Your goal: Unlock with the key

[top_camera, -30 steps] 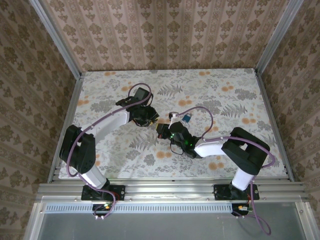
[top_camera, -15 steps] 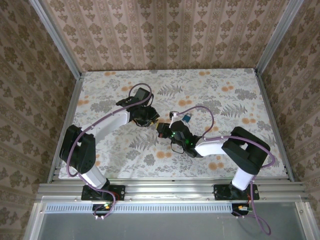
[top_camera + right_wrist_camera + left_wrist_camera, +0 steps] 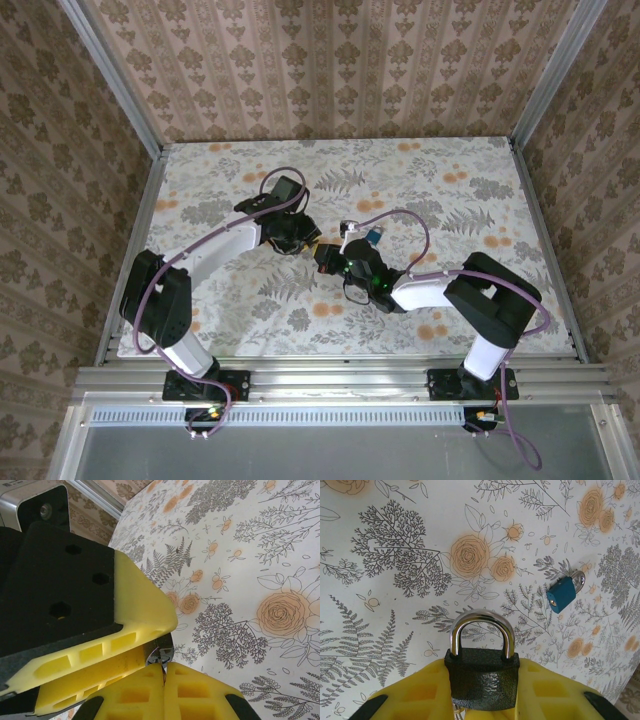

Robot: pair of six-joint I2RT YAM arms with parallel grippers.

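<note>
Right gripper (image 3: 164,668): yellow pads pressed together, clenched. A small metal piece with a dark head sits pinched at the seam of the fingertips. I take this for the key (image 3: 160,656); most of it is hidden between the pads, and the blade cannot be made out.

The key tip sits right up close to the underside of the black padlock held in the left arm's yellow fingers (image 3: 125,630), which loom across the upper left of the right wrist view. Whether key and lock actually touch cannot be told.

Left gripper (image 3: 482,669): closed around a black padlock (image 3: 482,685), grasping its body between the two yellow fingers. The silver shackle (image 3: 481,622) stands clear of the fingertips, both legs seated in the body.

From above, the left gripper (image 3: 307,240) and right gripper (image 3: 328,258) meet nose to nose near the middle of the tabletop (image 3: 450,170), a little left of centre. The left arm reaches in from the left edge side, the right arm from the right.

Blue padlock (image 3: 561,593) lies flat on the floral tabletop, apart from both grippers, its silver shackle pointing away from the black one. In the top view the blue padlock (image 3: 372,236) is just right of the right gripper, slightly toward the far edge. A purple cable loops over each arm.
</note>
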